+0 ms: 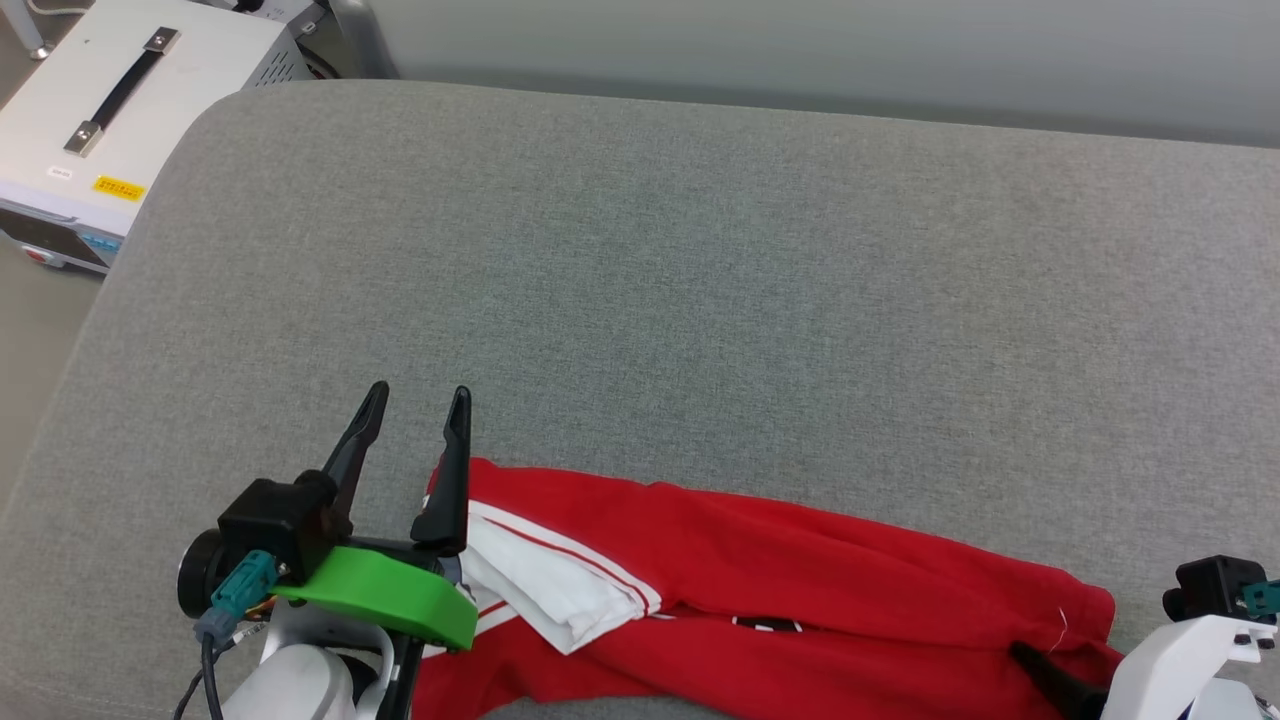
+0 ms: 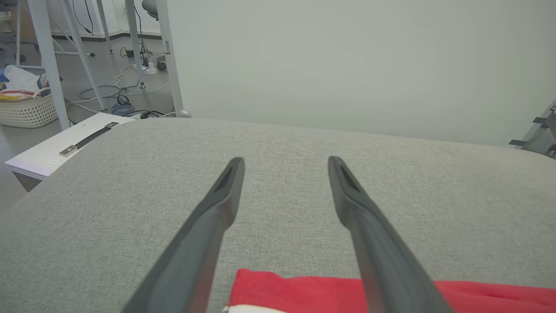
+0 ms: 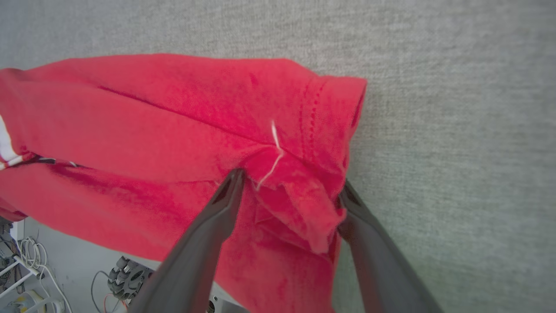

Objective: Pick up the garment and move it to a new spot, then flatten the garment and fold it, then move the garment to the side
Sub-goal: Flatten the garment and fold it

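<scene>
– Grey woven upholstery (image 1: 700, 280), with a plain pale wall (image 1: 800, 50) behind it. Where is the garment (image 1: 800, 570)?

– At the near edge of that padded surface, bunched into a long red band running left to right. Part of it hangs over the edge in the right wrist view (image 3: 152, 130).

– Which end is which?

– A white sleeve (image 1: 560, 585) with red striped trim lies folded over the left end. A sliver of black-and-white print (image 1: 765, 624) peeks from a crease near the middle. The stitched hem is at the right end, with a loose white thread (image 3: 274, 152) on it.

– And the right gripper (image 3: 291, 180)?

– Its fingers stand wide apart, straddling a rumpled fold just beside that hem. One finger touches the fold; the cloth between them is not pinched.

– The left gripper (image 1: 419, 392)?

– Spread open too and holding nothing. It sits over the garment's left end, fingertips pointing out across bare upholstery. Its own camera has a red corner low between the fingers (image 2: 304, 291).

– Anything further out?

– A white equipment case (image 1: 110, 110) with a black strap handle and a yellow label (image 1: 118, 187) stands beyond the surface's far left corner. Farther back, a white woven basket (image 2: 26, 111) and tangled cables (image 2: 126, 93) sit on the floor.
</scene>
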